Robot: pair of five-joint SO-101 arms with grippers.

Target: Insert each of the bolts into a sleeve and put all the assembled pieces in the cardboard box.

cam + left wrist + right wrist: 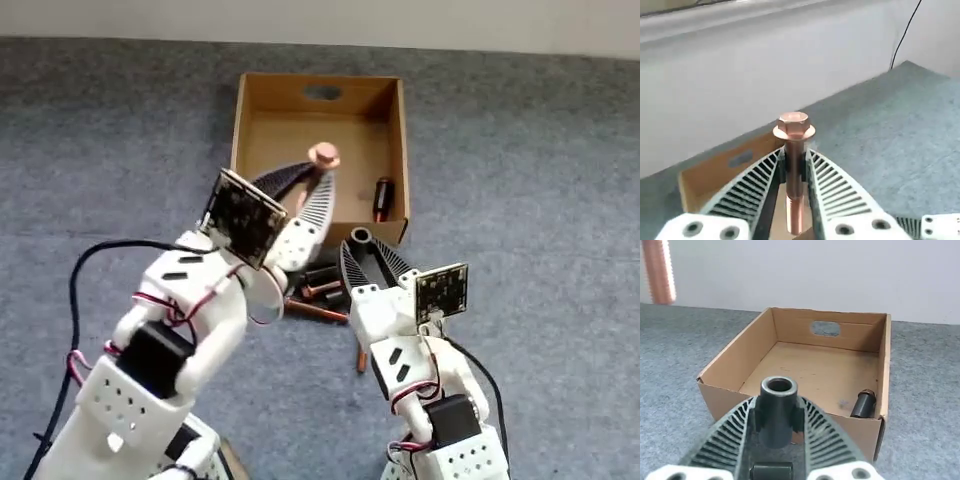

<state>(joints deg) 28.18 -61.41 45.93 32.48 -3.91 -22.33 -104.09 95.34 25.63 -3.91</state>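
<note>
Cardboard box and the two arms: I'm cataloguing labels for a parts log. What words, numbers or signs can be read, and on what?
None can be read.
cardboard box: plain walls, no print.
circuit boards on the wrists: markings too small to read.
bolt and sleeve: no legible stamp.

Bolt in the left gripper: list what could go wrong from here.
1. The bolt sits head-up in the left gripper, threads down below the fingers; it may not enter the sleeve held by the right gripper if misaligned.
2. Loose parts lie between the arms; a swing could scatter them.
</note>
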